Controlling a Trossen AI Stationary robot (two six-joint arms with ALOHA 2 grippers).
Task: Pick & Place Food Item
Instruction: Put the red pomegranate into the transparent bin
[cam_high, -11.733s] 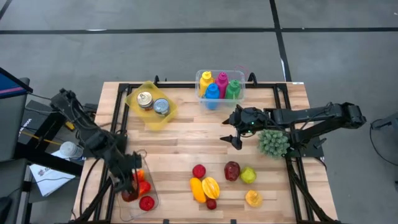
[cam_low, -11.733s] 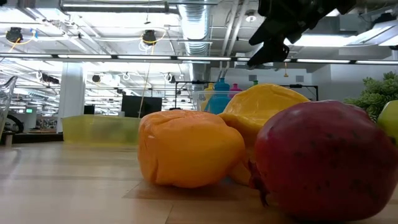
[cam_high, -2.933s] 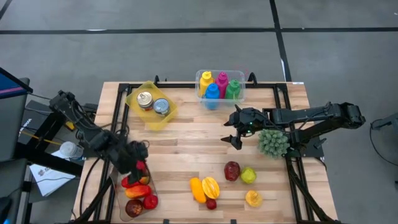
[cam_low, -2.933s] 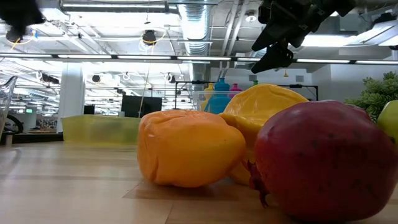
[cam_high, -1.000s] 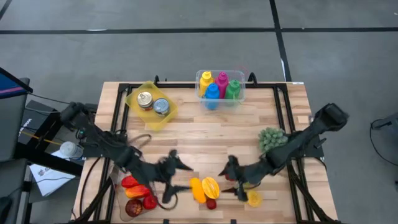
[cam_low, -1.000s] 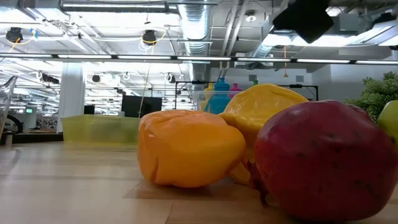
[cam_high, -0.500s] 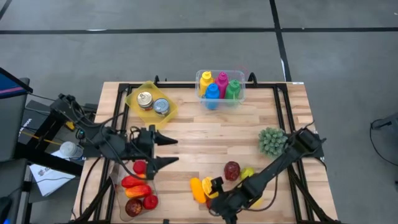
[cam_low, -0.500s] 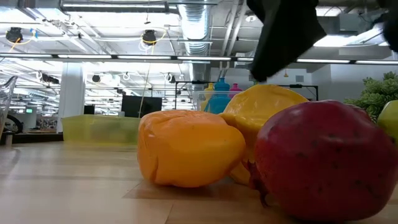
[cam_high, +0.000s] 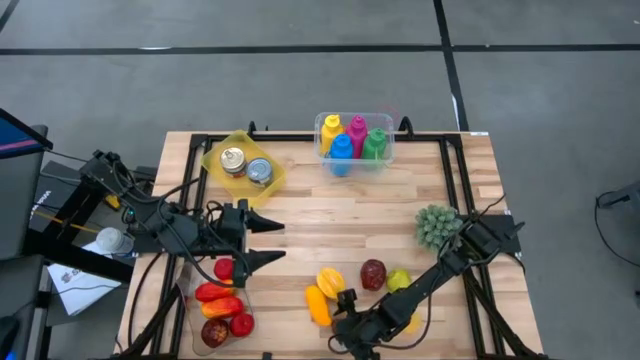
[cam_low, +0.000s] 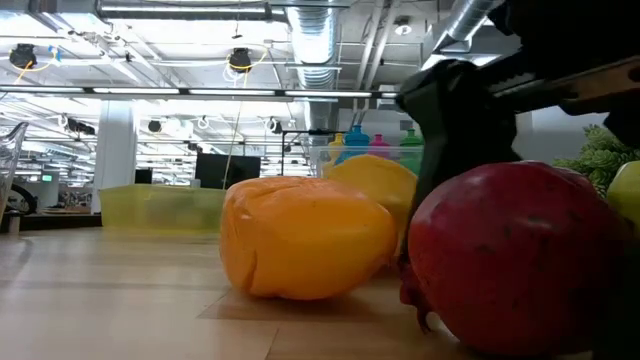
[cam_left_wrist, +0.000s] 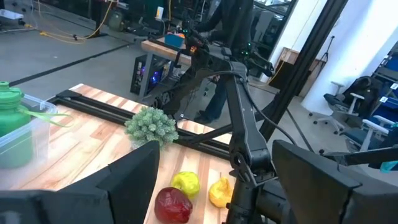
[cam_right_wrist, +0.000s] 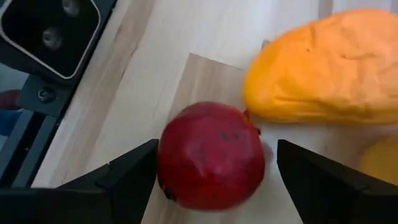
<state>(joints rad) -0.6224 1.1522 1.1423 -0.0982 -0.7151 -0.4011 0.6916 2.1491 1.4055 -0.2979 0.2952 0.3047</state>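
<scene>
I have the right pincer (cam_right_wrist: 211, 165) spread low around a round, glossy dark-red fruit (cam_right_wrist: 211, 155) on the pale wood-plank counter (cam_high: 320, 220) beside a lumpy orange fruit (cam_right_wrist: 323, 68), while the left pincer (cam_high: 262, 240) hangs spread above the clear bin (cam_high: 246, 308).

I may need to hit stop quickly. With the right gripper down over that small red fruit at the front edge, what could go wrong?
The right gripper is open around the small red fruit, which is round and could roll off the table's front edge. The orange fruit lies very close, so a finger might shove it.
</scene>
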